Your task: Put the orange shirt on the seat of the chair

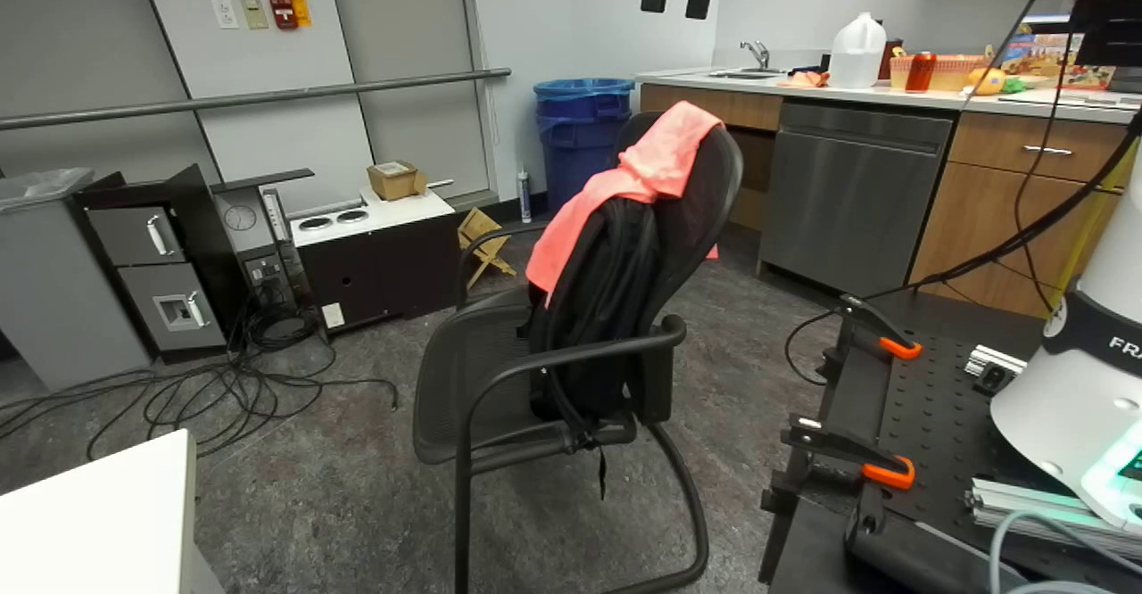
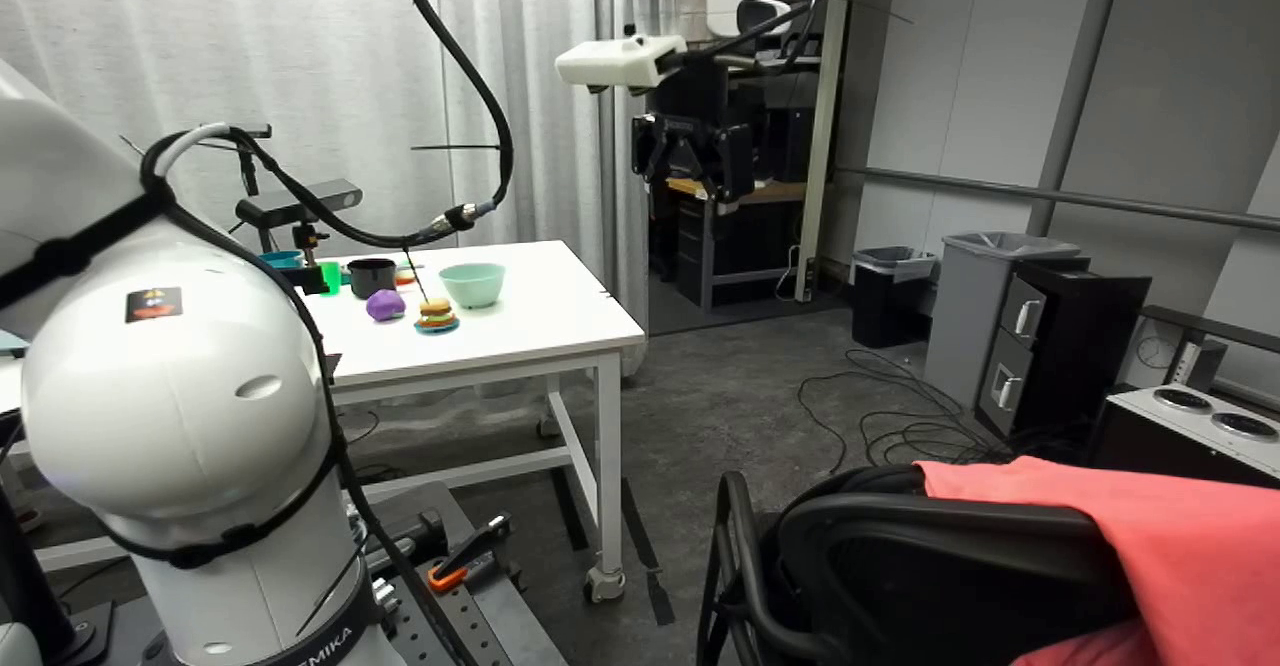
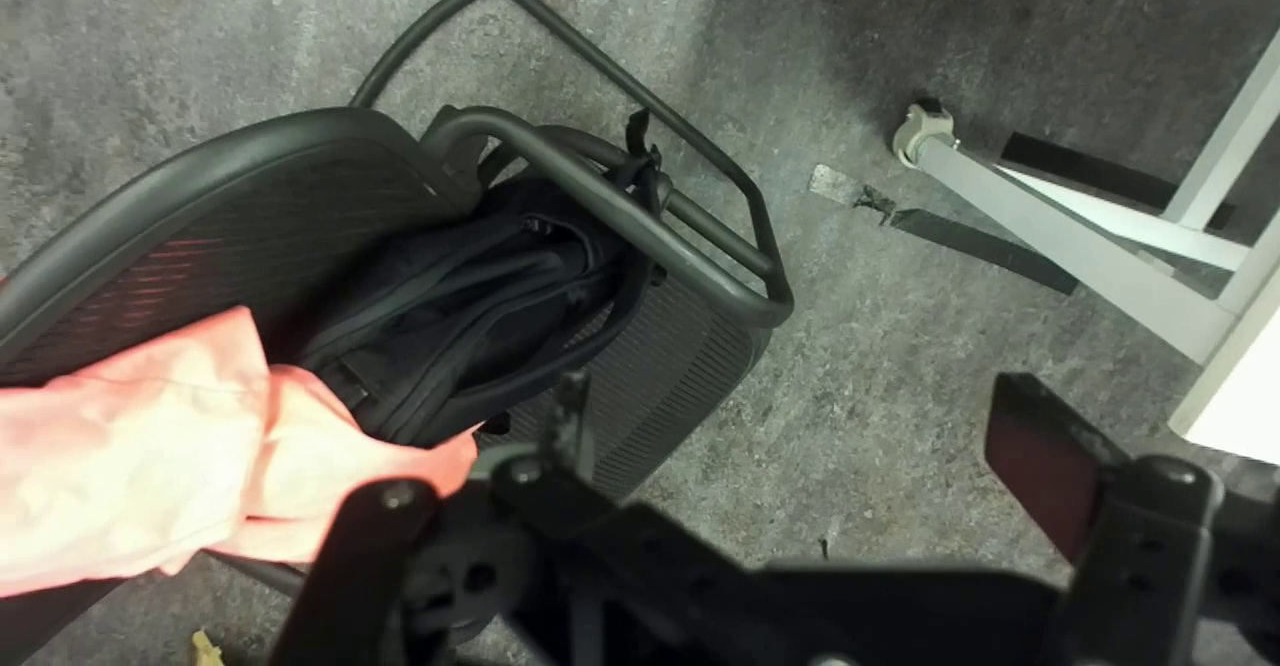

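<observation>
The orange shirt [image 1: 658,164] looks pinkish-orange and lies draped over the top of the black chair's backrest [image 1: 714,184], hanging down its front. It also shows in an exterior view [image 2: 1190,546] and at the left of the wrist view [image 3: 150,456]. The mesh seat [image 1: 473,380] of the chair shows in front of a black bag [image 3: 480,316] that rests against the backrest. The seat also shows in the wrist view [image 3: 680,376]. My gripper [image 1: 678,1] is high above the chair, apart from the shirt. Its fingers [image 3: 795,406] are spread wide with nothing between them.
Armrests [image 1: 580,353] flank the seat. A white table [image 2: 540,316] with a bowl [image 2: 472,284] and toy food stands near the arm. A counter [image 1: 892,94], a blue bin [image 1: 580,148], a toy stove [image 1: 375,255] and floor cables [image 1: 241,389] surround the chair.
</observation>
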